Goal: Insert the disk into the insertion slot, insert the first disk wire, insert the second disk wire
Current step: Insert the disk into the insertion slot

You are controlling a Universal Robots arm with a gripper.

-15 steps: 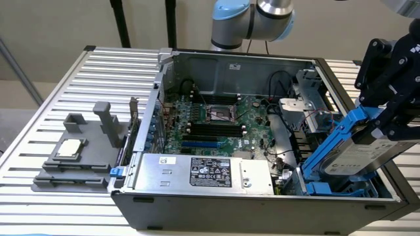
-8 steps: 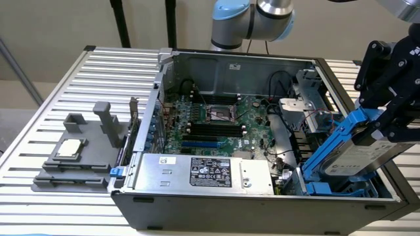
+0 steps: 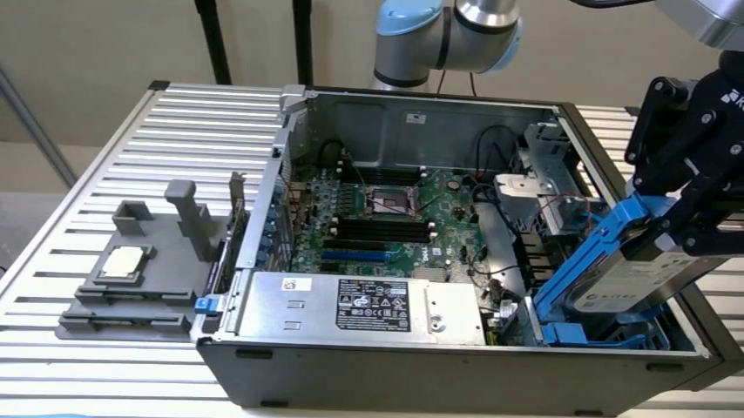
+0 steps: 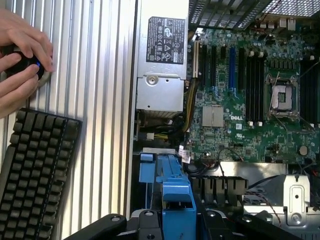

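At the computer case's (image 3: 465, 370) near corner sits the blue-railed insertion slot (image 3: 578, 334); over it the disk (image 3: 633, 279) hangs tilted, clamped in the gripper (image 3: 678, 228). Squaring its blue carrier to those rails should prevent jamming.

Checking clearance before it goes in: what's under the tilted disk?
Below the disk sit the blue rails of the insertion slot, at the exterior view's right. The slot's depth is covered by the disk and its blue carrier.
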